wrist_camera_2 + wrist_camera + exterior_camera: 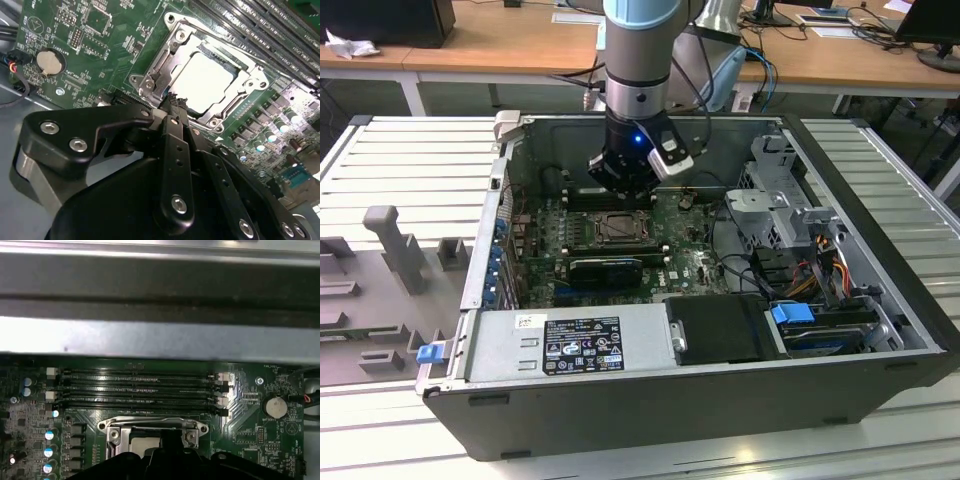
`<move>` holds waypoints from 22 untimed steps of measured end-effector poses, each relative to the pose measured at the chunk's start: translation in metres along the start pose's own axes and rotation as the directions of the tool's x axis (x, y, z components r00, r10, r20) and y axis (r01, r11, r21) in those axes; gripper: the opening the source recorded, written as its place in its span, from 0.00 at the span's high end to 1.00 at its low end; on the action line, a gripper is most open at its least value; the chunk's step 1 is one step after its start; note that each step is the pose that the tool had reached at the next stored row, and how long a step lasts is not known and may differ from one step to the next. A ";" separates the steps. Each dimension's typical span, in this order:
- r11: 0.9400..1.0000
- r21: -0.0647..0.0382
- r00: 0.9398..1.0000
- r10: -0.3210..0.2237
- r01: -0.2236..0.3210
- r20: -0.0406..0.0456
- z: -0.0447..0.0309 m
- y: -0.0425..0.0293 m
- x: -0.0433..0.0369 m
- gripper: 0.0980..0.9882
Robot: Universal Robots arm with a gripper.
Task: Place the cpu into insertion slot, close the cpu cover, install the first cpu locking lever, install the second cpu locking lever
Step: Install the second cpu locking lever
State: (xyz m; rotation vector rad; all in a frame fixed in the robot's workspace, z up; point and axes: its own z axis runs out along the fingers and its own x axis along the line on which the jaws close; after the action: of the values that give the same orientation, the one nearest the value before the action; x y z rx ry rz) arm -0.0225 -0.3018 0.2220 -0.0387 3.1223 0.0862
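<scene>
— Where is the claw (624, 187) at this moment?

— In the exterior view it hangs in the upper middle of the frame, inside the open computer case (880, 385), just above the socket (617, 230) on the green board (695, 262). In the second wrist view the claw (172, 100) fills the lower half of the picture, and its tips come together at the near edge of the socket (207, 82).

— Is it open? Does it hold something?

— The two black fingers (175, 140) stand pressed together, with no gap I can see between the tips. I see nothing between them, so they seem to hold nothing.

— And the chip?

— The chip (202, 82) lies flat in the socket, right of the middle in the second wrist view. It looks pale and bright. The metal frame (165, 65) lies down around it, and the chip shows through its window.

— What do you see in the first wrist view?

— The socket (152, 435) is at the lower middle, half hidden behind the claw. Above it run the long black memory slots (137, 387), and a round battery (275, 407) sits at the right.

— Can you tell whether the levers are locked?

— No, I cannot tell this.
</scene>
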 end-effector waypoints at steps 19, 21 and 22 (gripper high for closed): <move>0.999 -0.048 1.000 0.001 -0.001 -0.004 -0.0312 -0.0581 0.0010 0.99; 0.998 -0.061 1.000 0.001 -0.002 -0.005 -0.0306 -0.0655 0.0012 0.99; 0.998 -0.064 1.000 0.001 -0.002 -0.005 -0.0301 -0.0717 0.0016 0.99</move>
State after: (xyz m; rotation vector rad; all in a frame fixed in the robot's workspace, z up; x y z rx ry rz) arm -0.0228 -0.3751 0.2481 -0.0374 3.1237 0.1868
